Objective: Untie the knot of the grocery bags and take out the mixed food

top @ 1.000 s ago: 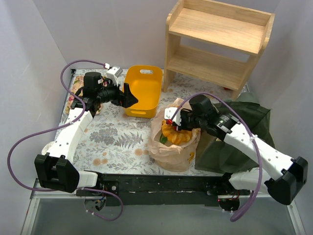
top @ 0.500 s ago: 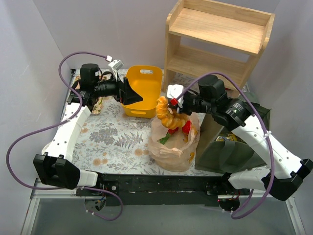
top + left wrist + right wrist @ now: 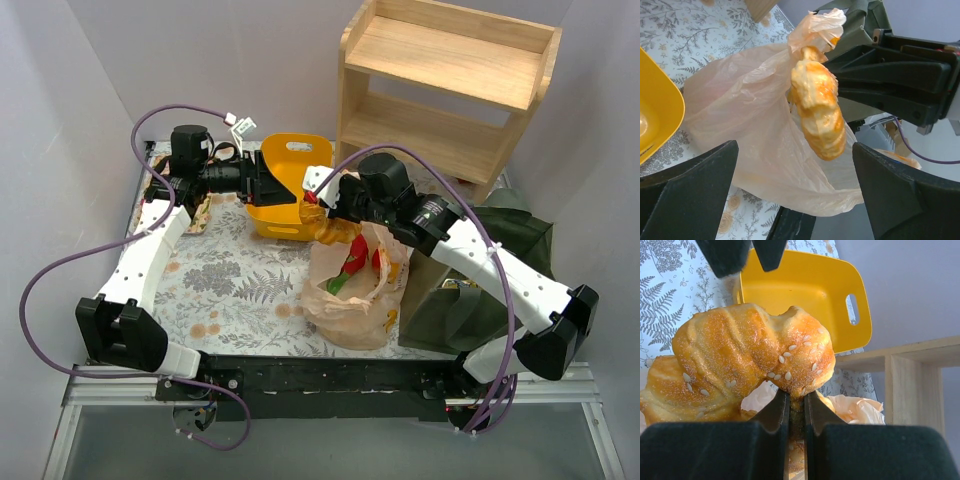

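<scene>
My right gripper [image 3: 325,208] is shut on a golden twisted bread piece with sesame seeds [image 3: 330,228] and holds it in the air above the thin tan plastic bag [image 3: 350,300], beside the yellow bin [image 3: 300,152]. In the right wrist view the bread [image 3: 750,357] is pinched between my fingers [image 3: 777,410]. The bag's mouth stands open; no tied knot shows. Red-and-green produce [image 3: 355,262] lies inside it. My left gripper [image 3: 272,188] is open and empty over the bin's near side, facing the bread [image 3: 817,107] and the bag [image 3: 750,115].
The yellow bin [image 3: 805,295] stands at the back centre of the floral mat. A wooden shelf [image 3: 440,90] stands at the back right. A dark green tote [image 3: 500,260] stands to the right of the tan bag. Grey walls close in both sides.
My right gripper has lifted the bread out of the tan bag and carried it up and left toward the yellow bin. My left gripper has shifted slightly right by the bin.
</scene>
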{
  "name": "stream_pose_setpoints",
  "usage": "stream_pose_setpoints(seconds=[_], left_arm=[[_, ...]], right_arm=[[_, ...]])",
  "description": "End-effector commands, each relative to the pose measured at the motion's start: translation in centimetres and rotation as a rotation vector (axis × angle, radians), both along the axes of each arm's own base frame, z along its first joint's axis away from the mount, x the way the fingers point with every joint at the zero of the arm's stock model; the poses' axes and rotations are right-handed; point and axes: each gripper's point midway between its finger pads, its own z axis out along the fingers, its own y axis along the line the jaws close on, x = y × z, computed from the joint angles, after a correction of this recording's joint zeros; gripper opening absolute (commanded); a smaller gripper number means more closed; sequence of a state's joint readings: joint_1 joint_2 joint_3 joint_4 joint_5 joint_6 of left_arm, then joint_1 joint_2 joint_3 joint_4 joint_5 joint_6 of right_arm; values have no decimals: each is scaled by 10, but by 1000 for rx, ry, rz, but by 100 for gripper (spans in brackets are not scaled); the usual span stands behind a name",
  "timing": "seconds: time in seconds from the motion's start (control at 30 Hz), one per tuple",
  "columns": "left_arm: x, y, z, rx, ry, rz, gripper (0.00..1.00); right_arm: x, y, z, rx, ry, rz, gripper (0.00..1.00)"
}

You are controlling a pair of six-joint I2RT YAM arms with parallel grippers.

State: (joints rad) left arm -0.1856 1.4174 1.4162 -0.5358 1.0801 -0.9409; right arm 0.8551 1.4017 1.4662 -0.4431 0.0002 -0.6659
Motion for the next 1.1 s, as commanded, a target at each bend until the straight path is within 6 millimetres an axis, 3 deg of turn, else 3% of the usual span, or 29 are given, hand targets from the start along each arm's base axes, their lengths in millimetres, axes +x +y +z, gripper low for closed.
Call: stream_pose_setpoints(seconds=[0.0,0.17,0.5,0.63,0.7,0.73,0.77,0.8,0.83,0.9,0.93,0.97,1.0,1.03,1.07], left_arm=[[3,-5,5,-22,15,-17,98],[9,-6,0,-26,26,-11,98],[1,-9,-3,-63,61,-68,78],[1,-9,-8,-55,59,-68,50],[2,-8,-9,-49,47,-61,29],[3,-7,-8,-46,42,-55,22],[6,-6,-9,-38,37,-36,2],[10,-3,-6,-28,21,-16,0],[12,-1,-4,-17,6,1,0],[24,10,0,37,-51,66,0],[32,15,18,57,-123,98,0],[42,23,22,97,-157,160,0],[47,33,25,129,-175,201,0],[53,40,42,155,-262,229,0],[58,46,45,182,-290,262,0]], right_arm=[[7,13,58,117,-153,-15,1],[5,25,55,117,-163,-4,1],[14,42,50,101,-190,-25,1],[14,46,54,114,-194,-22,1],[14,47,55,119,-192,-22,2],[13,46,59,126,-192,-22,9],[11,44,64,137,-192,-23,17],[7,45,67,140,-183,-5,30],[3,44,70,141,-178,8,54],[-8,33,78,124,-166,32,63],[-13,30,84,133,-163,39,71],[-21,19,96,156,-169,38,75],[-29,13,96,156,-153,49,77],[-35,8,100,175,-143,53,79],[-46,-4,114,213,-158,59,80]])
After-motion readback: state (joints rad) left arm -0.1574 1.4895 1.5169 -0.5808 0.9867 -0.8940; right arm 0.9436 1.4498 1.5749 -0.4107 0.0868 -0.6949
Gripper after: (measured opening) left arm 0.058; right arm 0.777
